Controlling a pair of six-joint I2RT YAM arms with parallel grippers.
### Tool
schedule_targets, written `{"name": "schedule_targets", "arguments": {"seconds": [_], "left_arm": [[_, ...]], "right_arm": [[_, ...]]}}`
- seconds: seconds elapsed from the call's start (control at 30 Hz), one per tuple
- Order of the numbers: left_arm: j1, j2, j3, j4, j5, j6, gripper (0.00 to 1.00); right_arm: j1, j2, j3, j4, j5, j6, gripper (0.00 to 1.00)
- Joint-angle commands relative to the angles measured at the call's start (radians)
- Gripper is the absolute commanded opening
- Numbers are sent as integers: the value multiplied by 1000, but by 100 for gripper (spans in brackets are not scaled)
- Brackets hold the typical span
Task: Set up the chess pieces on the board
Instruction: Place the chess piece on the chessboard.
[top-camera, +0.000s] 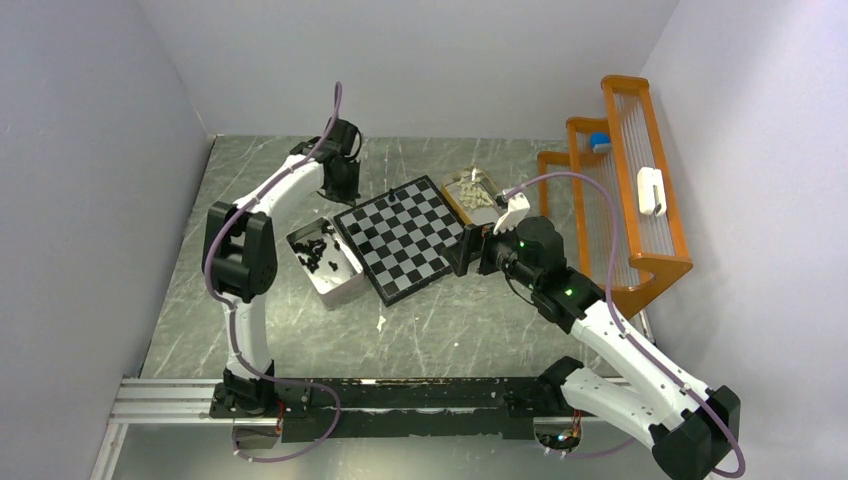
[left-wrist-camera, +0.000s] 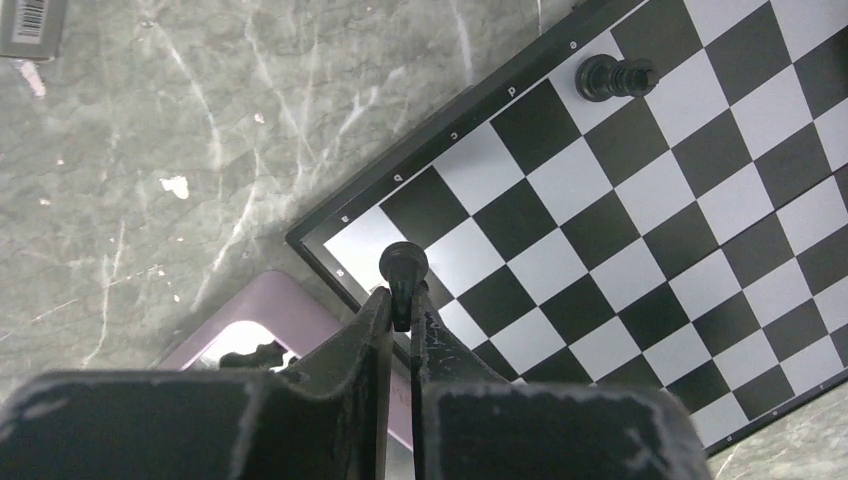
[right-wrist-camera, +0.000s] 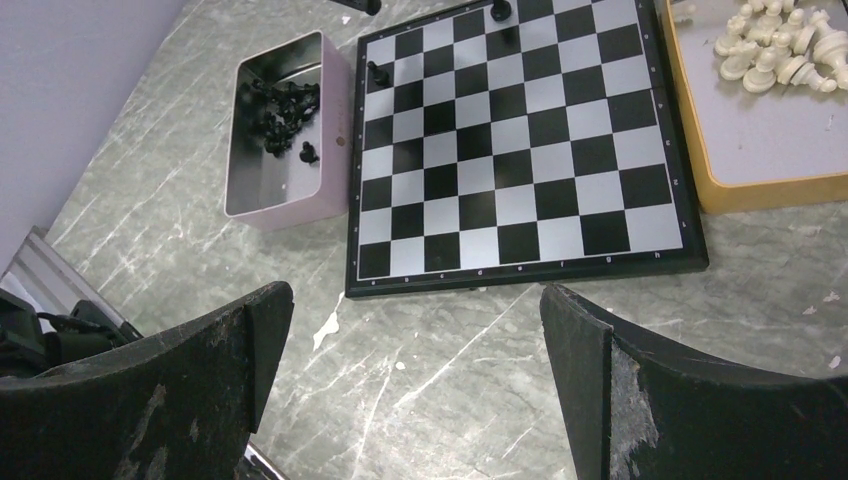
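Left wrist: left gripper (left-wrist-camera: 402, 302) clenched on black pawn (left-wrist-camera: 404, 264) above the board's (left-wrist-camera: 575, 215) corner square, at the rim. Right gripper (right-wrist-camera: 415, 305) released wide over bare table (right-wrist-camera: 450, 400), just off another board edge.

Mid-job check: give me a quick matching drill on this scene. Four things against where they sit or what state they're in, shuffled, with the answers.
Things
1. left claw
2. right claw
3. cream-white pieces
4. loose black pieces

Places or states
A. heaped in the tan tray
B. open, holding nothing
C. lying in the pale box
D. shut on a black piece

Pairs: 1-D, 2-B, 3-A, 4-C
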Motion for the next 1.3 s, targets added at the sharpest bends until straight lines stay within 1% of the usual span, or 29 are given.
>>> {"name": "schedule_targets", "arguments": {"seconds": [0.0,0.13,0.43,1.27], "left_arm": [[-15,44,66,-1,-12,9,10],[-22,83,95,-13,-24,15,10],[-28,119,101,-5,-32,21,11],[-29,159,72,19,7,27,11]], "right_arm": [[1,2,29,2,4,2,100],[1,-1,32,-5,10,0,100],[1,-6,27,-8,18,2,100],[0,1,22,-6,21,3,100]]}}
